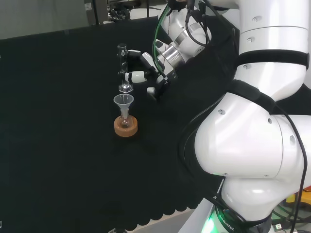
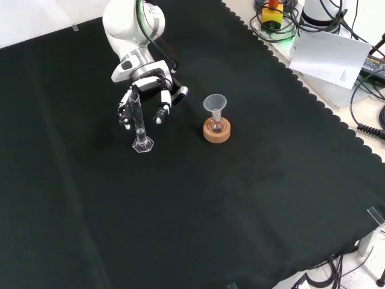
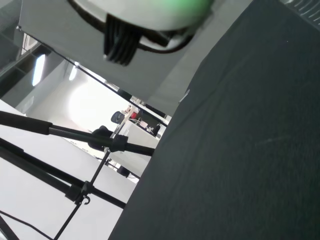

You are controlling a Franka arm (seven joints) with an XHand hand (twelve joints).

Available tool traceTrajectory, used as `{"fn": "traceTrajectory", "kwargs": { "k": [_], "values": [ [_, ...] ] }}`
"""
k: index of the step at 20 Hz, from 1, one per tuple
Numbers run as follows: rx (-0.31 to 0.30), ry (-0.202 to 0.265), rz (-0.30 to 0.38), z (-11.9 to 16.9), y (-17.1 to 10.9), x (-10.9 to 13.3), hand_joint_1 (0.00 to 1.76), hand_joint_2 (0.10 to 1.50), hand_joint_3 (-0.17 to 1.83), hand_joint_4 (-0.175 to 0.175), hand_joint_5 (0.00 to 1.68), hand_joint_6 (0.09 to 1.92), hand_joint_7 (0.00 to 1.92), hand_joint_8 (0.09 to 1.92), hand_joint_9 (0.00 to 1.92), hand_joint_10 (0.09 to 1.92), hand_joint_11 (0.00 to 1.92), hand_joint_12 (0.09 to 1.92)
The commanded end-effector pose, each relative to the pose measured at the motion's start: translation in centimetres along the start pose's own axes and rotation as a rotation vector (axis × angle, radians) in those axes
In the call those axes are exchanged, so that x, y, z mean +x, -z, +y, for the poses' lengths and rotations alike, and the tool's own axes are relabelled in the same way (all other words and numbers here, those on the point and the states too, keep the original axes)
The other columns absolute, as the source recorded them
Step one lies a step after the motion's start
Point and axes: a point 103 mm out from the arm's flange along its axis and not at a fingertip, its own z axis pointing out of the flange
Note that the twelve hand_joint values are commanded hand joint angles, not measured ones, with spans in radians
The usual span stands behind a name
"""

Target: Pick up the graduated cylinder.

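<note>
The graduated cylinder, a slim clear tube on a hexagonal foot, stands upright on the black cloth. In the head view the graduated cylinder rises just left of the hand. The hand hangs right behind the tube, and its fingers reach down on both sides of the tube. The fingers are spread and only slightly bent. They are not closed round the glass, and I cannot tell whether any of them touches it.
A clear funnel sits in a small flask on a cork ring, to the right of the cylinder in the front view. In the head view the funnel stands just in front of the cylinder's foot. The white arm links rise at the right.
</note>
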Motion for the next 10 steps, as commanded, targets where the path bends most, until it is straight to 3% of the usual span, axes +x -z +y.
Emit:
{"fn": "traceTrajectory", "kwargs": {
  "k": [1, 10],
  "values": [
    [-0.02, -0.006, 0.0, 0.5, -0.13, -0.07, 1.12, 0.62, 0.64, -0.025, 0.61, 0.49, 0.55, 0.6, 0.82, 0.41, 0.63, 1.14],
    [-0.027, -0.013, 0.003, 1.27, -0.42, -0.42, 1.1, 0.66, 0.63, -0.028, 0.56, 0.54, 0.52, 0.62, 0.81, 0.41, 0.62, 1.15]
  ]
}}
